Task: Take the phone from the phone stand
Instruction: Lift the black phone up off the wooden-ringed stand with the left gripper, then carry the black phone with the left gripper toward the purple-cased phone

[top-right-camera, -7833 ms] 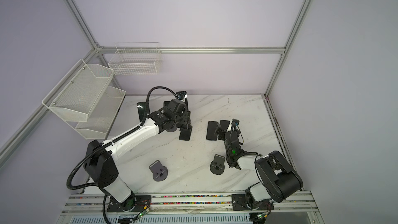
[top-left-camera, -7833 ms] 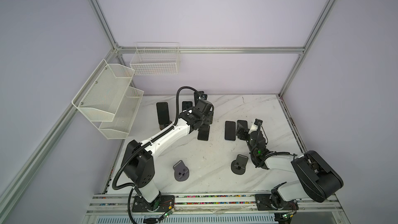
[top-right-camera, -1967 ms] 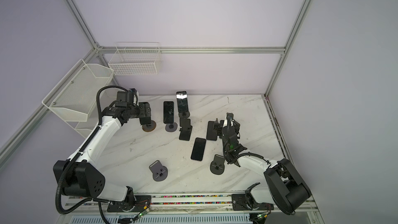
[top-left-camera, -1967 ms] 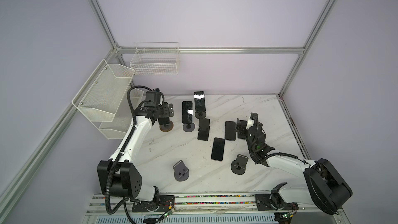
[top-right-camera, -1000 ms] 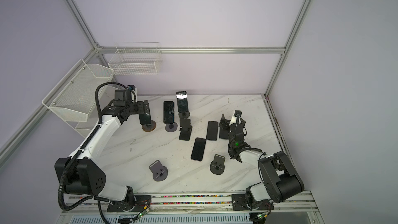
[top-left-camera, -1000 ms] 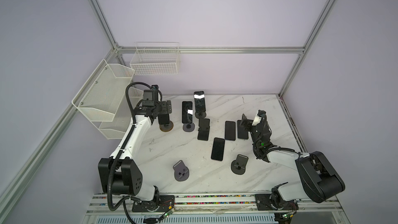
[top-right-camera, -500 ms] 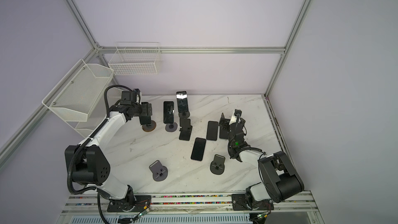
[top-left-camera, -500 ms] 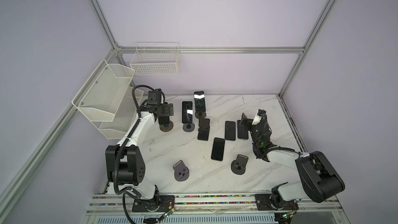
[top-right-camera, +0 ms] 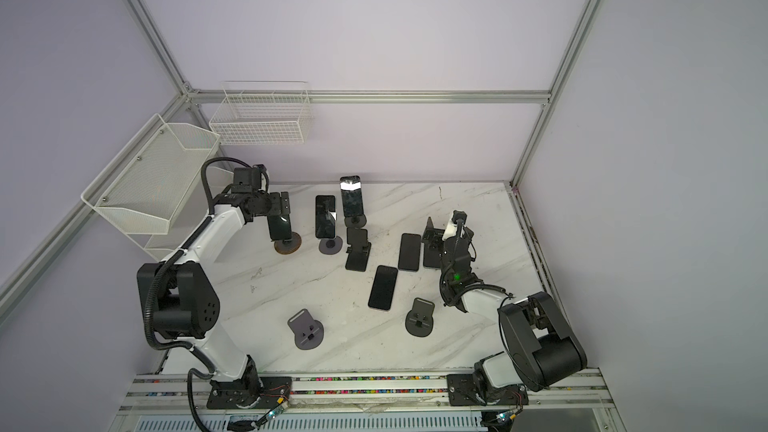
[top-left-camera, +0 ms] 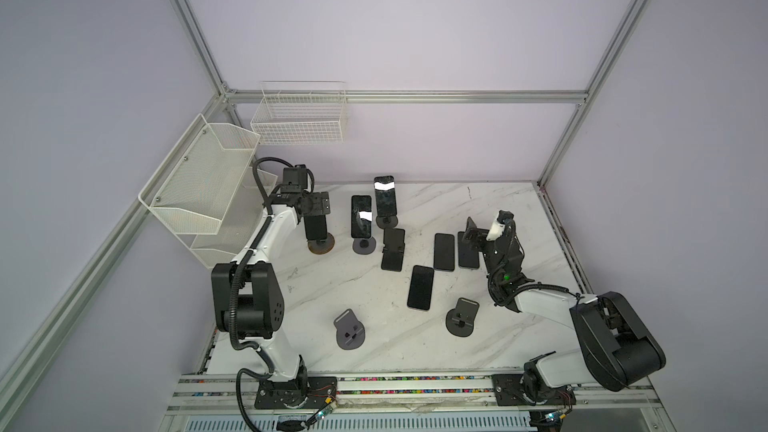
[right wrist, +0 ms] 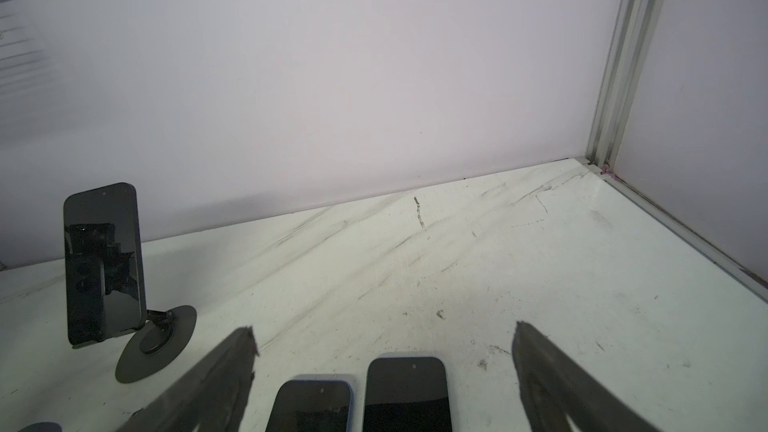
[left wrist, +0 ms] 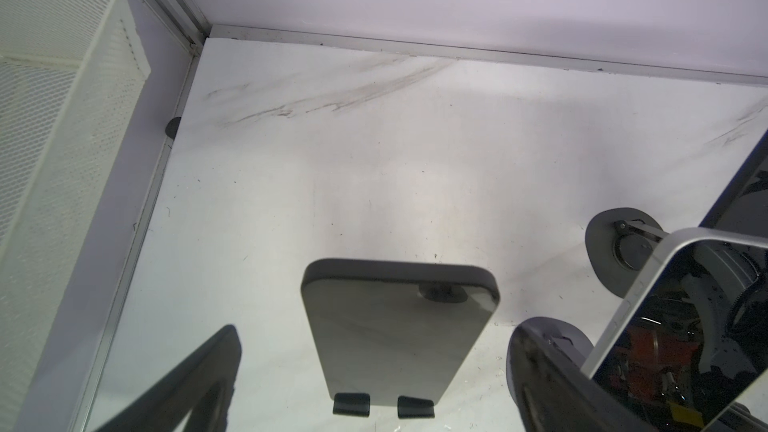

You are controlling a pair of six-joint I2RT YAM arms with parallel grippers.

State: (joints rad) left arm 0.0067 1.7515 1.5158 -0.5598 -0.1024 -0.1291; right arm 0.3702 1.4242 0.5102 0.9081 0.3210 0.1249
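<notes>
Target phone [top-left-camera: 315,227] sits on the far-left stand [top-left-camera: 321,246], leaning back, long axis running up from the stand's lip toward the left pincer [top-left-camera: 316,207] just above it. Left pincer is wide apart and holds nothing. In the left wrist view its fingers [left wrist: 199,371] flank the phone's short width with a gap on each side. So the closing line already crosses the long edges. Can't tell whether the tips are down level with those edges. My read on the next move: drop a little, squeeze, then pull up along the long axis to clear the lip. Left arm is clearly nearer. The right pincer [top-left-camera: 473,236] is well apart at the right, also wide apart and empty, over two flat phones [right wrist: 405,392] on the surface [right wrist: 457,263]. Only the wrist view shows the two lip tabs [left wrist: 351,404] catching the phone's lower edge, and the neighbour phone [left wrist: 665,326] close beside one finger, a likely snag. Only the top views show the stand's round base and the other arm. There the pincer hides the phone's top.
</notes>
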